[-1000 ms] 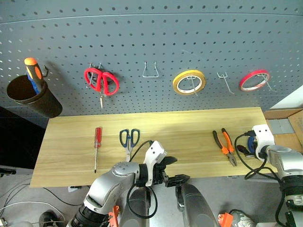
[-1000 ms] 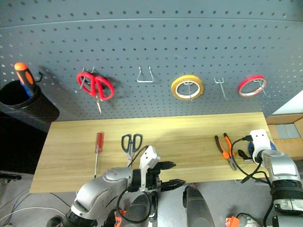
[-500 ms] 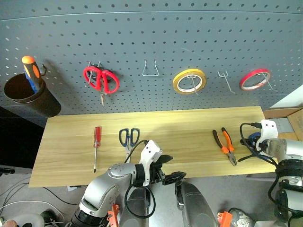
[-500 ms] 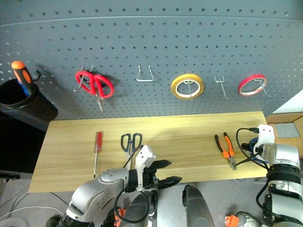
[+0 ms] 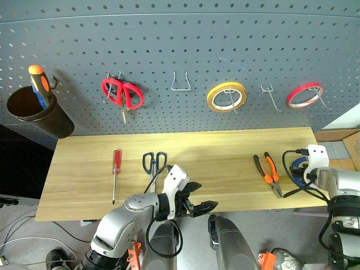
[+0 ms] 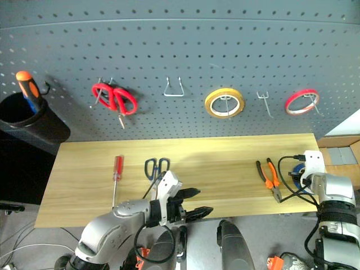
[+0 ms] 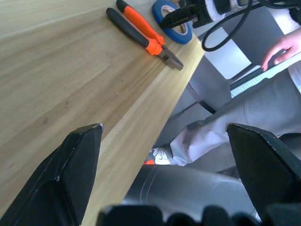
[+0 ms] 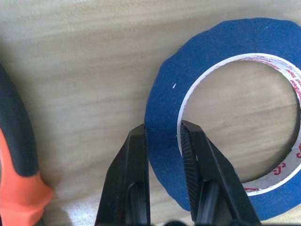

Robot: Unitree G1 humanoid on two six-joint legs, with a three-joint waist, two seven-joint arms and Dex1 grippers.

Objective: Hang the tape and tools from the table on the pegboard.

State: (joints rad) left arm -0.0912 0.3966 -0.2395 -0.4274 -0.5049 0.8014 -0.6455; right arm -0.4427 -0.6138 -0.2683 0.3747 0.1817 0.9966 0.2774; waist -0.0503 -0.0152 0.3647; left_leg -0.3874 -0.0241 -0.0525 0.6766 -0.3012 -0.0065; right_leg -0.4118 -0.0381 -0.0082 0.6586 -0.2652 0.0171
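The blue tape [image 8: 169,94] lies flat on the light wooden table [image 5: 214,152] at its right end. My right gripper [image 8: 163,141] is shut on the ring's band, one finger outside it and one inside. The orange-and-black pliers [image 5: 267,173] lie just left of the tape. Dark blue scissors [image 5: 153,163] and a red-handled screwdriver [image 5: 116,169] lie on the left half. At the table's front edge, below the scissors, my left gripper [image 5: 201,197] stands open and holds nothing. The grey pegboard [image 5: 180,45] rises behind the table.
On the pegboard hang red scissors [image 5: 122,93], a yellow tape ring [image 5: 226,97] and a red tape ring [image 5: 304,95]. Two hooks [image 5: 179,83] [image 5: 270,93] are bare. A dark cup [image 5: 39,115] holds an orange-and-blue screwdriver. A person's hand [image 7: 282,47] shows beyond the table's right end.
My right gripper has closed from open onto the blue tape's band, and its wrist has rolled. The left arm has hardly moved.
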